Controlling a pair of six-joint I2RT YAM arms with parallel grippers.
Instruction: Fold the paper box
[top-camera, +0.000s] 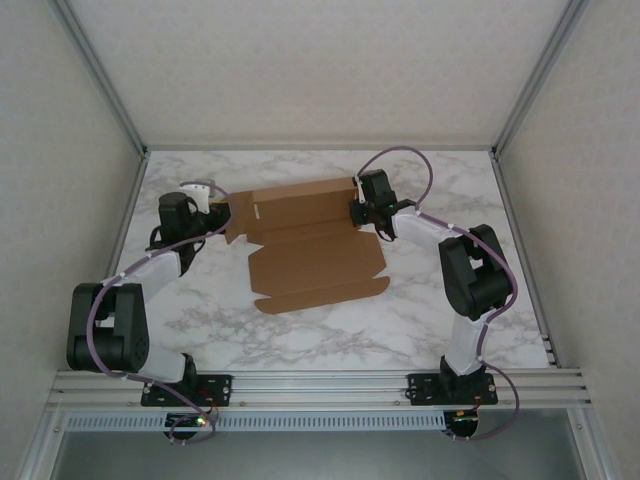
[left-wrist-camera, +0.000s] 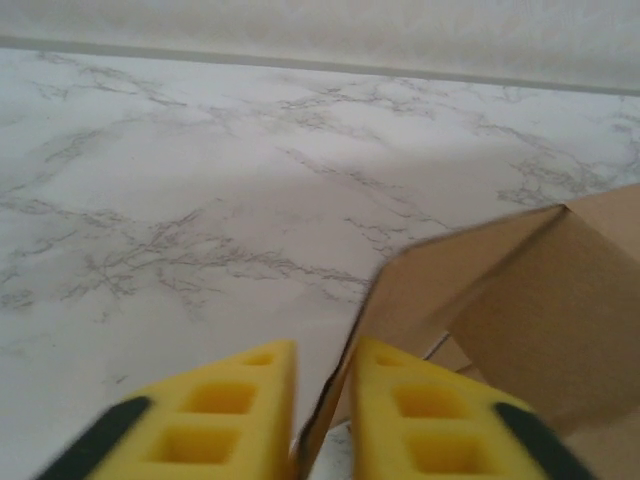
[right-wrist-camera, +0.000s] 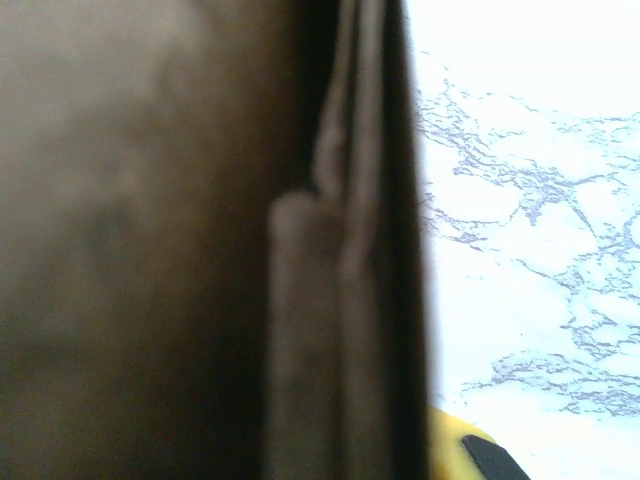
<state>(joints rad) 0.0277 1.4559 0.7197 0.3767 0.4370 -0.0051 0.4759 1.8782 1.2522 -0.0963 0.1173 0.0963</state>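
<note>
- Bottom of the top view: aluminium rail (top-camera: 320, 378) with both arm bases bolted on. The left arm (top-camera: 110, 320) bends up the left side and the right arm (top-camera: 470, 275) up the right.
- The marble table (top-camera: 320, 335) is bare between the rail and the cardboard.
- The paper box (top-camera: 315, 255) is around frame centre, a brown die-cut sheet, mostly unfolded. Its near panel lies flat, with a narrow lip along the near edge.
- The box's far strip runs across between the two grippers.
- The left gripper (top-camera: 226, 213) is at the left end of that strip. In the left wrist view, the yellow fingers (left-wrist-camera: 235, 415) are nearly together at bottom centre, with a thin cardboard edge between them, so it is closing on the box's end flap but not yet clamped.
- Same view, right half: the flap stands up off the table with a crease in it.
- The right gripper (top-camera: 358, 212) is at the right end of the strip, touching or just beside the cardboard.
- In the right wrist view, blurred dark cardboard sits right against the lens on the left, and one yellow fingertip (right-wrist-camera: 445, 440) peeks out at lower right. I can't tell whether the jaws are clamped.
- Farthest: the pale back wall (top-camera: 320, 70) at the top of the frame.
</note>
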